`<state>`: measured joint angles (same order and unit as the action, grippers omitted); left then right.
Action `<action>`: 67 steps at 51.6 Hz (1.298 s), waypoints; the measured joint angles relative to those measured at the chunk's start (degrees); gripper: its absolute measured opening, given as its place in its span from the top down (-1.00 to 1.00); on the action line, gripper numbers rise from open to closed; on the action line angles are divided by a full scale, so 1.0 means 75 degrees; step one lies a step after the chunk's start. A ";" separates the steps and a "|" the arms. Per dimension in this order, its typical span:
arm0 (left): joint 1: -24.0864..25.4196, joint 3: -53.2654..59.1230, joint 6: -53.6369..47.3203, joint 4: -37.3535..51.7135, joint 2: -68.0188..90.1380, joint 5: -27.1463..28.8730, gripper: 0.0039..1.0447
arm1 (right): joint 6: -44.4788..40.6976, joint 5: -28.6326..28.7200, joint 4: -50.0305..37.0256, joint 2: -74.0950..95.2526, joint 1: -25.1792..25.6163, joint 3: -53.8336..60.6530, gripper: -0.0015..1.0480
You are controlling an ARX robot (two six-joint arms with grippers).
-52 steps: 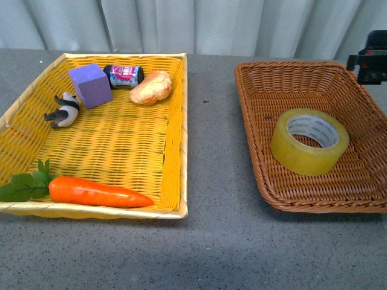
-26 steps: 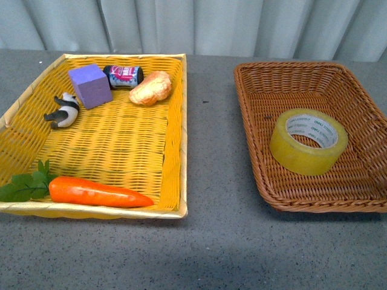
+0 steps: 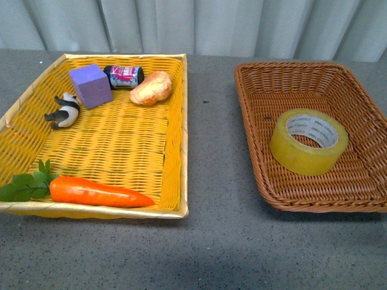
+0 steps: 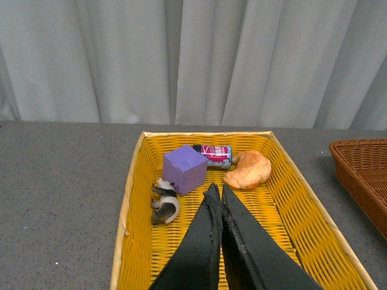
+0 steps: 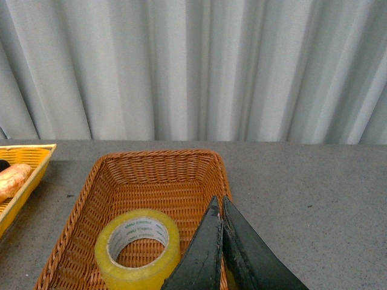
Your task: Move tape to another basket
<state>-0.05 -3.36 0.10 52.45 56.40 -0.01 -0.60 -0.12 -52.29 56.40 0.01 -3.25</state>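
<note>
The yellowish tape roll (image 3: 309, 141) with a white printed core lies flat inside the brown wicker basket (image 3: 254, 109) on the right of the table. It also shows in the right wrist view (image 5: 138, 249), inside the same basket (image 5: 121, 175). My right gripper (image 5: 219, 202) is shut and empty, held back in front of the brown basket, apart from it. My left gripper (image 4: 217, 190) is shut and empty, held back in front of the yellow tray (image 4: 284, 181). Neither arm shows in the front view.
The yellow woven tray (image 3: 175, 151) on the left holds a purple cube (image 3: 90, 85), a small can (image 3: 124, 75), a bread piece (image 3: 152, 87), a panda figure (image 3: 63, 110) and a carrot (image 3: 97, 192). Grey table strip lies between the baskets. Curtain behind.
A dark part of the right arm seen at the upper right edge one second ago has left the front view. The tape and the other objects have not moved.
</note>
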 joint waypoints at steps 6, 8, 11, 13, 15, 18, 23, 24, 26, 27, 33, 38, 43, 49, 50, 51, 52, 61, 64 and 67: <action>0.0000 0.0198 0.0000 -0.0743 -0.0918 0.0000 0.93 | 0.0000 0.0000 0.0740 -0.0921 0.0000 0.0195 0.98; 0.0000 0.0245 0.0000 -0.1003 -0.1233 0.0000 0.93 | 0.0000 0.0000 0.0991 -0.1227 0.0000 0.0248 0.98; 0.0000 0.0291 0.0000 -0.1311 -0.1600 0.0000 0.93 | 0.0000 0.0000 0.1300 -0.1594 0.0000 0.0297 0.98; 0.0000 0.0294 0.0000 -0.1521 -0.1827 0.0000 0.93 | 0.0000 0.0000 0.1454 -0.1769 0.0000 0.0315 0.98; 0.0000 0.0297 0.0000 -0.1667 -0.1999 0.0000 0.93 | 0.0000 0.0003 0.1655 -0.2002 0.0000 0.0338 0.98; 0.0000 0.0297 0.0000 -0.1961 -0.2340 0.0000 0.93 | 0.0000 0.0003 0.1906 -0.2288 0.0000 0.0358 0.98; 0.0000 0.0300 0.0000 -0.2396 -0.2833 0.0000 0.93 | 0.0000 0.0003 0.2390 -0.2830 0.0000 0.0385 0.98; 0.0000 0.0303 0.0000 -0.2419 -0.2888 0.0000 0.93 | 0.0000 0.0003 0.2433 -0.2882 0.0000 0.0388 0.98; 0.0000 0.0303 0.0000 -0.2632 -0.3089 0.0000 0.93 | 0.0000 0.0003 0.2626 -0.3086 0.0000 0.0393 0.98; 0.0000 0.0303 0.0000 -0.2725 -0.3185 0.0000 0.93 | 0.0000 0.0003 0.2713 -0.3185 0.0000 0.0393 0.98; 0.0000 0.0306 0.0000 -0.3212 -0.3704 0.0000 0.93 | 0.0000 0.0003 0.3156 -0.3660 0.0000 0.0393 0.98; 0.0000 0.0306 0.0000 -0.3643 -0.4173 0.0000 0.93 | 0.0000 0.0003 0.3593 -0.4127 0.0000 0.0393 0.98; 0.0000 0.0306 0.0000 -0.3937 -0.4473 0.0000 0.93 | 0.0000 0.0003 0.3920 -0.4473 0.0000 0.0393 0.98; 0.0000 0.0306 0.0000 -0.4363 -0.4916 0.0000 0.93 | 0.0000 0.0003 0.4351 -0.4916 0.0000 0.0393 0.98; 0.0000 0.0306 0.0000 -0.4395 -0.4946 0.0000 0.93 | 0.0000 0.0003 0.4377 -0.4946 0.0000 0.0393 0.98; 0.0000 0.0306 0.0000 -0.4453 -0.5010 0.0000 0.93 | 0.0000 0.0003 0.4438 -0.5010 0.0000 0.0393 0.98; 0.0000 0.0306 0.0000 -0.4514 -0.5068 0.0000 0.93 | 0.0000 0.0003 0.4500 -0.5071 0.0000 0.0396 0.98; 0.0000 0.0306 0.0000 -0.4969 -0.5528 0.0000 0.93 | 0.0000 0.0006 0.4954 -0.5531 0.0000 0.0396 0.98; 0.0000 0.0306 0.0000 -0.5077 -0.5639 0.0000 0.93 | 0.0000 0.0006 0.5062 -0.5642 0.0000 0.0393 0.98; 0.0000 0.0306 0.0000 -0.5187 -0.5753 0.0000 0.93 | 0.0000 0.0006 0.5179 -0.5761 0.0000 0.0396 0.98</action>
<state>-0.05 -1.06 0.10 13.54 13.26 -0.01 -0.60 -0.08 -13.45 13.19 0.01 -0.27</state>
